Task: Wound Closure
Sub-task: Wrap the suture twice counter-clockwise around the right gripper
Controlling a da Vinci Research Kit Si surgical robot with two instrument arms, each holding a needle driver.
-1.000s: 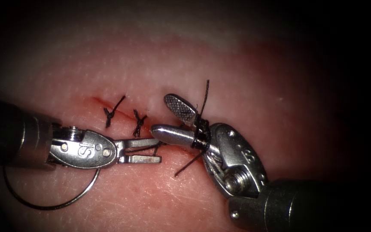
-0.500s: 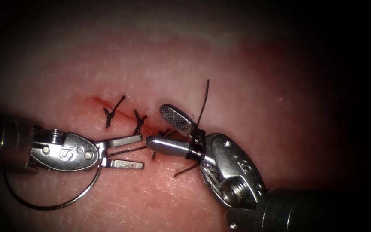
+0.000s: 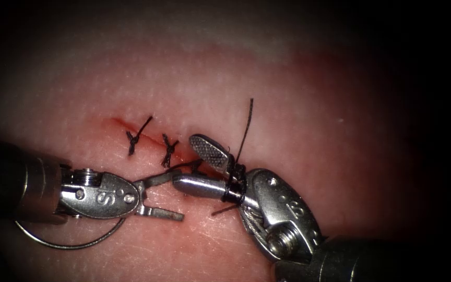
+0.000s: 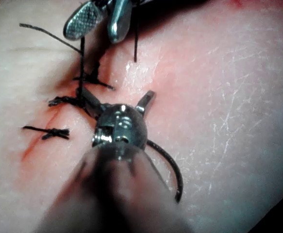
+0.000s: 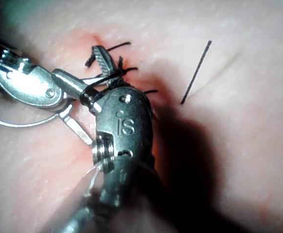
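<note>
Currently I see both tools parted, holding nothing: thread (image 3: 234, 180) is looped around the right tool (image 3: 194, 162), whose jaws front the left tool (image 3: 165, 196). Behind the left tool, the needle (image 3: 79, 241) lies free on tissue (image 3: 314, 130). Two knots (image 3: 134, 138) cross the cut (image 3: 152, 138).

No non-task items in view here.
</note>
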